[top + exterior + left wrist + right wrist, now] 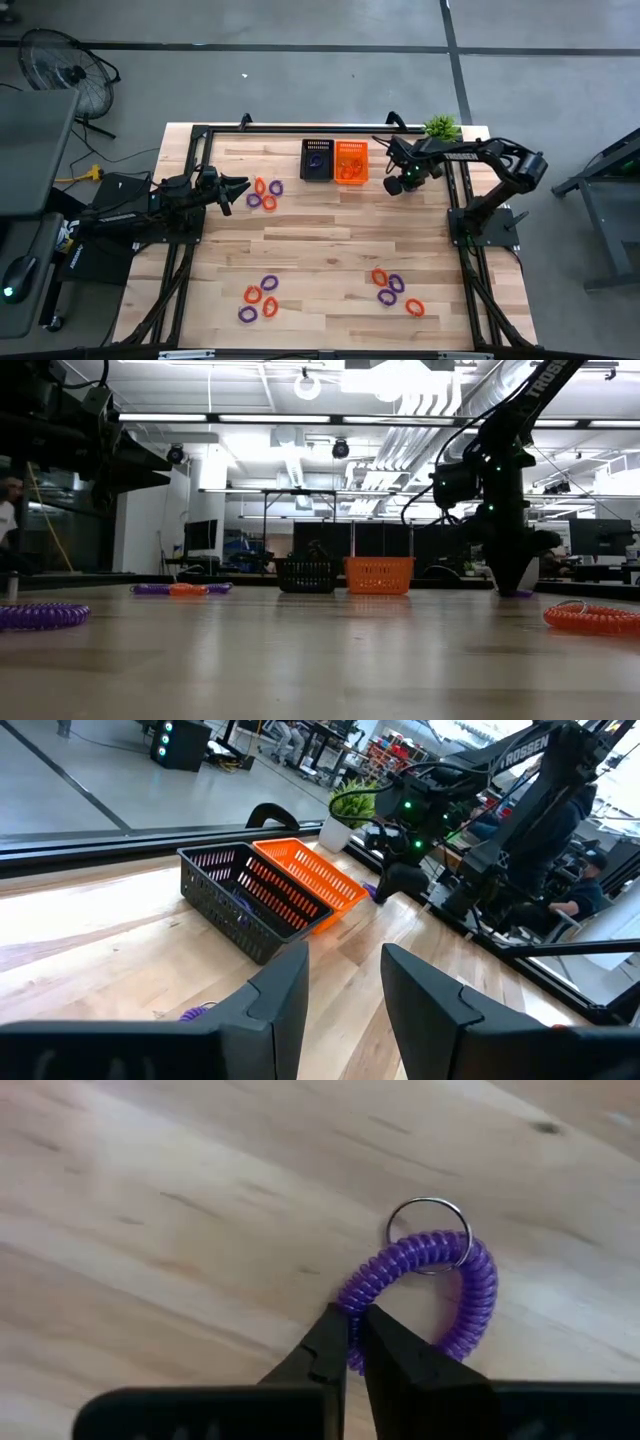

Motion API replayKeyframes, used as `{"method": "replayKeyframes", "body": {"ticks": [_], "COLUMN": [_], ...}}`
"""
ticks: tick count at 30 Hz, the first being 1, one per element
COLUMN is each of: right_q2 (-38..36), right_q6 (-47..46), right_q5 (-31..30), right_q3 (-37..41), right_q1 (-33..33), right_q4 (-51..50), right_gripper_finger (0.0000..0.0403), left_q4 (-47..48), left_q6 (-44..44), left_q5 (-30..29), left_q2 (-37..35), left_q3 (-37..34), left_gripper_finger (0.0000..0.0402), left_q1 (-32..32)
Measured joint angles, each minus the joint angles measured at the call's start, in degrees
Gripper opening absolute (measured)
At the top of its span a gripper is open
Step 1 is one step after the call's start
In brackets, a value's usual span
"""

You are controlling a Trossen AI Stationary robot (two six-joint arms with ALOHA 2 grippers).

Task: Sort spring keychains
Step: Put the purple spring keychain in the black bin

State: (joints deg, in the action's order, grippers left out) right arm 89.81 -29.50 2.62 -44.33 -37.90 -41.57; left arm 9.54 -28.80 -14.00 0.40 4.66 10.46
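A purple spring keychain [440, 1295] with a metal ring [404, 1214] lies on the wood to the right of the orange basket [351, 161]. My right gripper [350, 1320] points down over it, shut on its coil. The black basket [317, 160] stands next to the orange one at the table's far middle. My left gripper [345, 1005] stands open and level at the table's left, beside a small group of orange and purple keychains [266, 193]. Two more groups lie near the front, the near-left group [258, 297] and the near-right group [395, 290]. My right gripper pinches the purple keychain's coil [358, 1295] between its two fingertips, on the side of the loop opposite the metal ring. The fingers come from above, pointing down. The loop lies flat on the table top; I cannot tell whether any part is raised.
A small green plant [441, 127] stands at the far right corner. The black frame rail [300, 128] runs along the far edge. Bare wood [330, 235] lies in the table's middle between the keychain groups.
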Motion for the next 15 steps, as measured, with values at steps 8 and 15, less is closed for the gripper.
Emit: {"method": "replayKeyframes", "body": {"ticks": [8, 15], "right_q2": [-0.16, -0.27], "right_q6": [1.84, 4.03], "right_q5": [-0.40, 0.63], "right_q3": [-8.56, -17.76], "right_q1": [0.10, 0.17], "right_q4": [-4.02, -5.40], "right_gripper_finger": [0.0010, 0.0009], "left_q4": [0.00, 0.02], "left_q6": [0.00, 0.00], "left_q5": [0.00, 0.02], "left_q2": [0.00, 0.01], "left_q3": [0.00, 0.00], "left_gripper_finger": [0.0126, 0.0126], "left_q1": [0.02, 0.02]}}
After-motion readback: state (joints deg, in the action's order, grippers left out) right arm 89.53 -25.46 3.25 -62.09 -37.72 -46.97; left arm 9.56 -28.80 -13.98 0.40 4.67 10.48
